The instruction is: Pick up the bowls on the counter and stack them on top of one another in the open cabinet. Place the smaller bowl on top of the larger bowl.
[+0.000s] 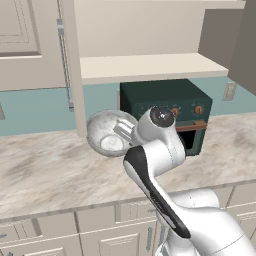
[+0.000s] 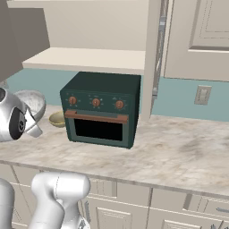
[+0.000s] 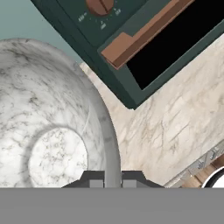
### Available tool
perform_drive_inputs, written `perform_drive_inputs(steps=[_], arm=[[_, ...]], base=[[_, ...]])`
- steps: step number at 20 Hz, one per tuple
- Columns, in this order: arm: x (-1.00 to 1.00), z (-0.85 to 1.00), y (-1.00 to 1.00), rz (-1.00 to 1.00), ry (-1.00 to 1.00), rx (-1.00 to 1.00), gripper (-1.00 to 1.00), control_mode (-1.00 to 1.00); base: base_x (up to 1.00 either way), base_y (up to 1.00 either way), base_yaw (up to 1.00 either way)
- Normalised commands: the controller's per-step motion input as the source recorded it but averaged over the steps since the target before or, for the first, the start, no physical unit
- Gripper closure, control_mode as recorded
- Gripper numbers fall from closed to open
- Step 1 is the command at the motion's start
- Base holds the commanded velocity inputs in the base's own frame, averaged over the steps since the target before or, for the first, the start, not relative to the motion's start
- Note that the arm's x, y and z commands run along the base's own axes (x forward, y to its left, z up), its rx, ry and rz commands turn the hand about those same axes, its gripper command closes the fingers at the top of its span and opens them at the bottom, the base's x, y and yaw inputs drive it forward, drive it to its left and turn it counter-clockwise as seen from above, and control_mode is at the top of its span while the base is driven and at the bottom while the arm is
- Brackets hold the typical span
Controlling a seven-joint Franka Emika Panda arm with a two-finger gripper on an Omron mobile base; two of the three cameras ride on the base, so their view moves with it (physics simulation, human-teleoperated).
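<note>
My gripper (image 3: 112,182) is shut on the rim of the larger bowl (image 3: 48,127), a grey-white marbled one. In the left base view the larger bowl (image 1: 107,131) hangs tilted above the counter (image 1: 50,170), left of the gripper (image 1: 125,133). From the right side the larger bowl (image 2: 33,103) shows at the far left, beside my hand. The smaller bowl (image 2: 57,119), yellowish-tan, sits on the counter (image 2: 179,152) just left of the oven. The open cabinet (image 1: 150,66) is above, its pale shelf (image 2: 89,59) bare.
A dark green oven (image 1: 170,105) stands on the counter under the shelf, right of the held bowl; it is also the oven (image 2: 100,109) at centre. A cream wall cabinet door (image 2: 201,36) hangs upper right. A wall socket (image 2: 202,95) sits on the teal backsplash.
</note>
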Motion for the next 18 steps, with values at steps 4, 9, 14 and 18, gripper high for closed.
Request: perform_drive_inputs(steps=[4,9,14,18], arm=[[-0.14,0.48,-0.27,-0.12,0.02,0.06,1.00,-1.00],[-0.14,0.46,-0.23,-0.12,0.01,0.04,1.00,-1.00],[-0.15,0.43,-0.17,-0.11,0.01,0.01,1.00,-1.00],[-0.13,0.50,-0.11,-0.11,-0.01,0.00,1.00,-1.00]], base=[[0.00,0.00,0.00],[0.00,0.00,0.00],[0.00,0.00,0.00],[0.00,0.00,0.00]])
